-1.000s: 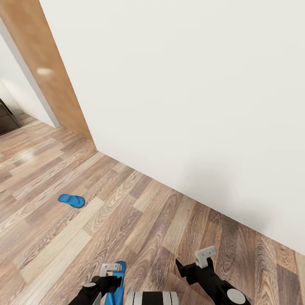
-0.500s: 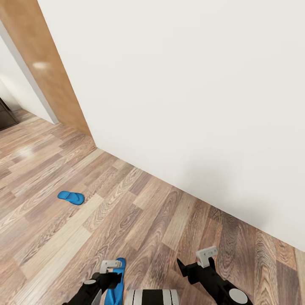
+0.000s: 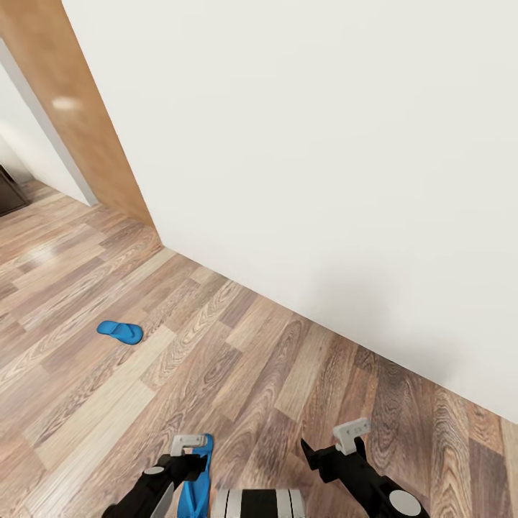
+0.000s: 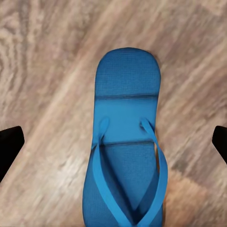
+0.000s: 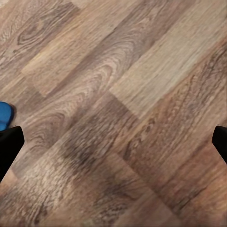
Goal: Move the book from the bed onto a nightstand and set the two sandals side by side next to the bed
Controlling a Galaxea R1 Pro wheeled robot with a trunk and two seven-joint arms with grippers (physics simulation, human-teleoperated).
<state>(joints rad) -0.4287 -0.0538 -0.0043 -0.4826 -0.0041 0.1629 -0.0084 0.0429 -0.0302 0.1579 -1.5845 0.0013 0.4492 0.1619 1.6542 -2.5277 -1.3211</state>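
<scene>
Two bright blue sandals lie on the wood-plank floor. One sandal [image 3: 120,332] rests alone, out to the left. The other sandal [image 3: 196,480] [image 4: 125,151] lies flat right under my left gripper [image 3: 191,464] [image 4: 113,144], which hangs open above it, the dark fingertips [image 4: 9,146] spread wider than the sole. My right gripper [image 3: 324,457] [image 5: 113,142] is open over bare planks, and a blue sliver of that sandal [image 5: 4,114] shows at the frame's edge. The book, the bed and the nightstand are out of view.
A white wall [image 3: 324,158] runs close ahead, slanting from the upper left toward the lower right. A tall wooden panel [image 3: 79,122] stands at its left end. Past it lies more floor and a dark piece of furniture [image 3: 8,193].
The whole picture has crept slightly, so the camera has moved. My left gripper has shifted a little over the near sandal. The right arm holds its pose.
</scene>
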